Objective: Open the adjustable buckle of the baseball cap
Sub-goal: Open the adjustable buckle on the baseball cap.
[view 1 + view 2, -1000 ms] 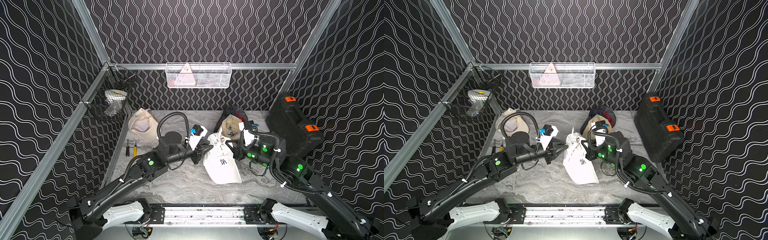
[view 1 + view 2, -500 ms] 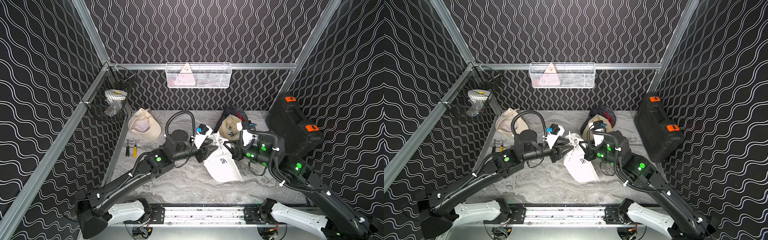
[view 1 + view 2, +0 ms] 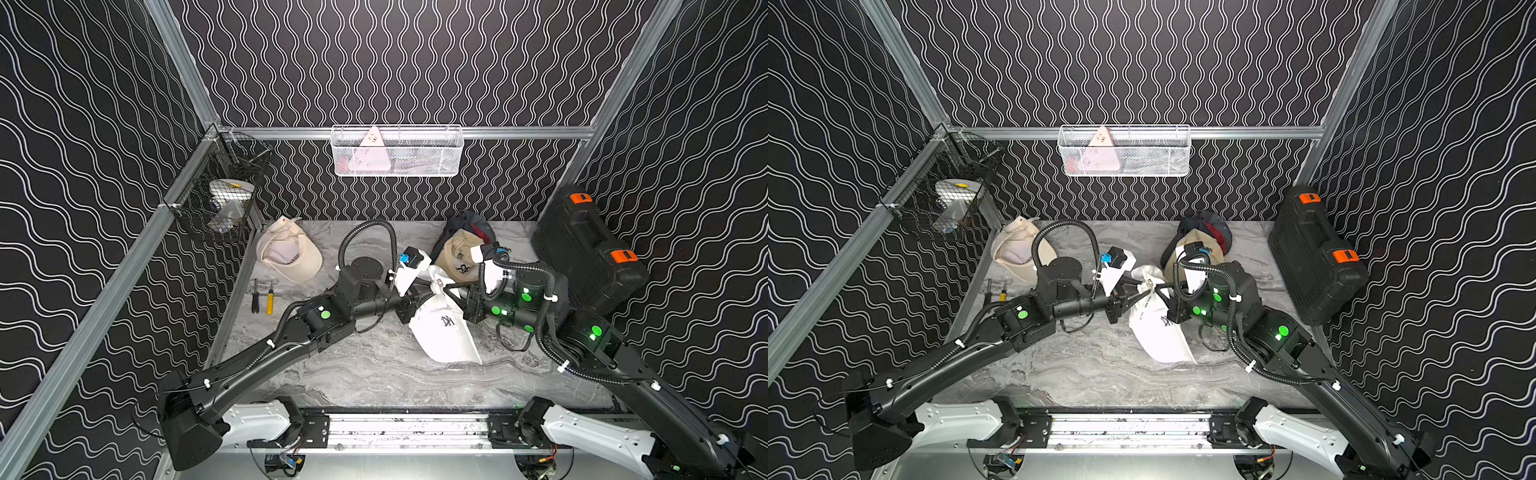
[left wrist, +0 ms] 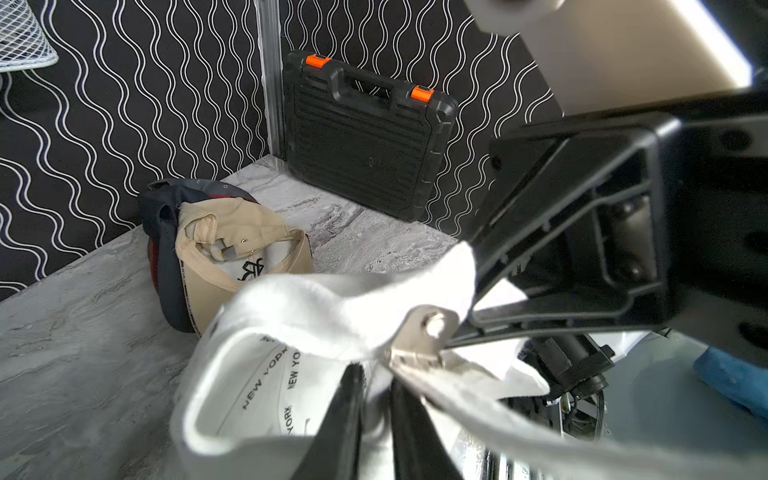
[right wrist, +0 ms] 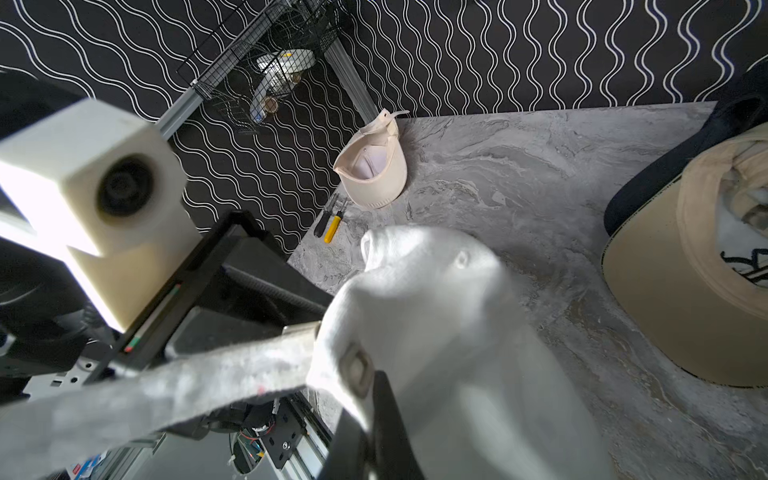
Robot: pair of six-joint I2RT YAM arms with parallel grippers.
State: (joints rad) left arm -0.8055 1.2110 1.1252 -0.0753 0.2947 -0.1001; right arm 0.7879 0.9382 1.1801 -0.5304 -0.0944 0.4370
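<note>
A white baseball cap (image 3: 442, 332) (image 3: 1156, 332) hangs at the table's middle between my two grippers, brim down in the air above the marble. Its metal buckle (image 4: 419, 336) (image 5: 357, 370) sits at the top of the back strap, seen in a top view as a small glint (image 3: 438, 282). My left gripper (image 3: 430, 287) (image 4: 376, 374) comes from the left; its fingers stand close together with white cloth between them, just below the buckle. My right gripper (image 3: 452, 286) (image 5: 365, 415) comes from the right, shut on the cap's band beside the buckle. The loose strap end (image 5: 187, 374) trails off towards the left arm.
A cream cap (image 3: 291, 255) lies at the back left, with two screwdrivers (image 3: 262, 296) near it. A tan cap (image 3: 457, 253) rests on a dark one at the back right. A black tool case (image 3: 586, 249) leans on the right wall. A white wire basket (image 3: 397, 151) and a black mesh basket (image 3: 220, 199) hang on the walls.
My left arm has reached right to the cap and its jaws have narrowed onto the cloth by the buckle. The right gripper has kept its hold; the cap hardly shifted.
</note>
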